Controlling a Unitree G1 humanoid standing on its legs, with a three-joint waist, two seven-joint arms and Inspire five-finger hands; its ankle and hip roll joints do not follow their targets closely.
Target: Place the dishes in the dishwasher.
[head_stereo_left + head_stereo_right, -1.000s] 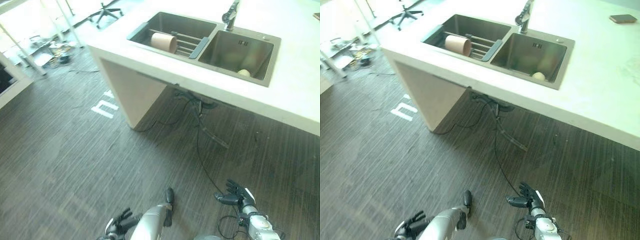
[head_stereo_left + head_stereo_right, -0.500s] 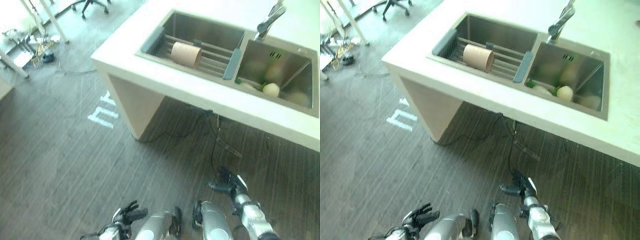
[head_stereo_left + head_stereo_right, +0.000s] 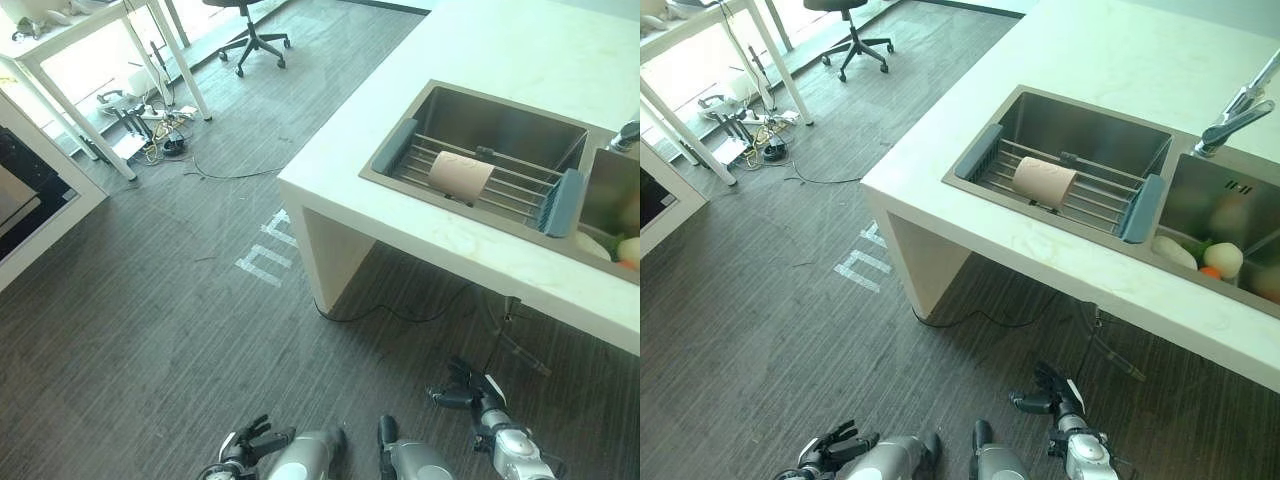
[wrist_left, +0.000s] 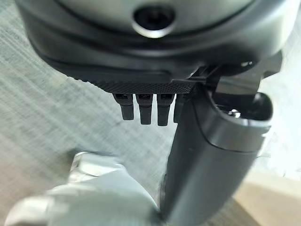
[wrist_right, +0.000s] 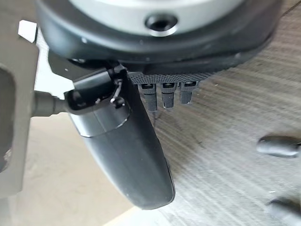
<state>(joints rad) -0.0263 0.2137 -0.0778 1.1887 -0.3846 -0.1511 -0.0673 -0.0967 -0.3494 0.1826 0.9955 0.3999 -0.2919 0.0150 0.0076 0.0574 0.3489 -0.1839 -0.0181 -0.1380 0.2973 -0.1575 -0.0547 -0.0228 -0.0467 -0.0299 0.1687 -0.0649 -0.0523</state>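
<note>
Pink cup [image 3: 460, 174] is lying sideways on the sink rack [image 3: 500, 180], well ahead of both relaxed, empty hands; right hand [image 3: 470, 385] is closer than left hand [image 3: 250, 445].

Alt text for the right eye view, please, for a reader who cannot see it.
Both hands, left and right, hang open and empty low over the dark wood floor. Ahead, a white counter holds a double sink, with a tan cup lying on its rack.

Office chair [image 3: 246, 30]: stood on the dark floor [image 3: 150, 300].
White table [image 3: 80, 60]: stood near the chair.
</note>
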